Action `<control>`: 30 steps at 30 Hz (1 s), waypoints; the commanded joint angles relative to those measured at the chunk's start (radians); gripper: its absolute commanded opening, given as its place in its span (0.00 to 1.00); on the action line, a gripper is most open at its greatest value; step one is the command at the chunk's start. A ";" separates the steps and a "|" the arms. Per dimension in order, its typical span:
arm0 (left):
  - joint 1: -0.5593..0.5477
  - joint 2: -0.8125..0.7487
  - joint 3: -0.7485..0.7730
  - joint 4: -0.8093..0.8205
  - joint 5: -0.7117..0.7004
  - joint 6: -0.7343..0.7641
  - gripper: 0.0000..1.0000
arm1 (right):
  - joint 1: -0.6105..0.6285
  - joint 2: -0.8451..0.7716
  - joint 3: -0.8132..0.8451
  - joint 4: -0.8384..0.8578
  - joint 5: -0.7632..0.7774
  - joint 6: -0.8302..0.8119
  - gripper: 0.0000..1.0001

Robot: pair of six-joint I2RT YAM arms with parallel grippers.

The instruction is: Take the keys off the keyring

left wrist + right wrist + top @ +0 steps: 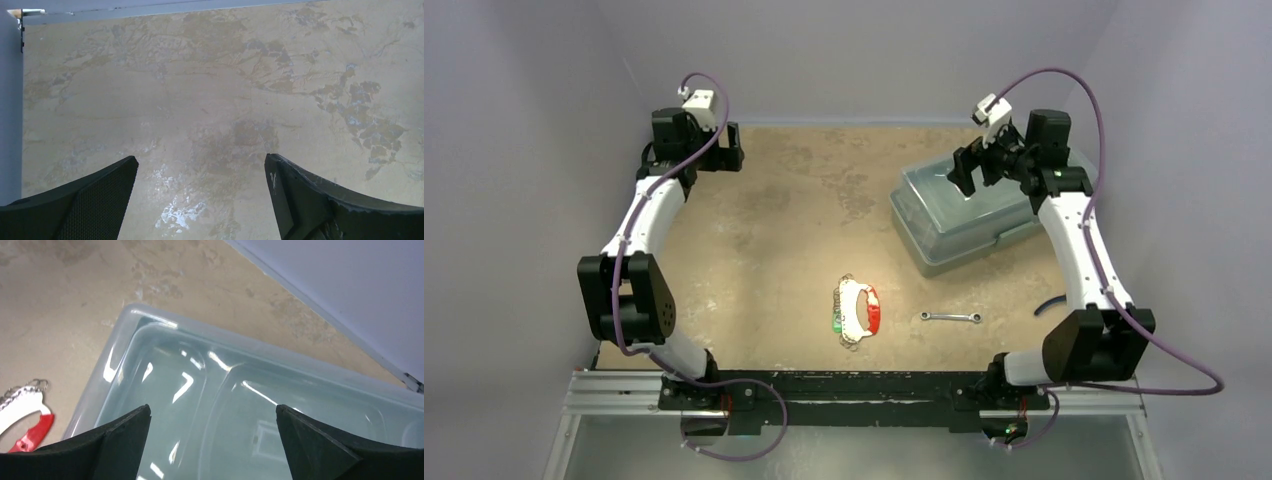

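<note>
Keyring (pixel 852 296) lay near the front edge of the desk (pixel 764 240), keys (pixel 852 339) seemingly all attached. Left gripper (pixel 200 160) and right gripper (pixel 212 409) hung wide, empty, toward far corners; every removal was left.

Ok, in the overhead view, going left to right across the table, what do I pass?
Left gripper → keyring → wrench.

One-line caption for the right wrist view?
Open right claw hovering over the clear plastic bin; keyring with red section at lower left.
</note>
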 commanded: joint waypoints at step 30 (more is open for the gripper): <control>-0.029 -0.085 -0.125 0.025 0.091 -0.049 0.99 | 0.001 0.050 -0.190 -0.051 0.386 0.089 0.99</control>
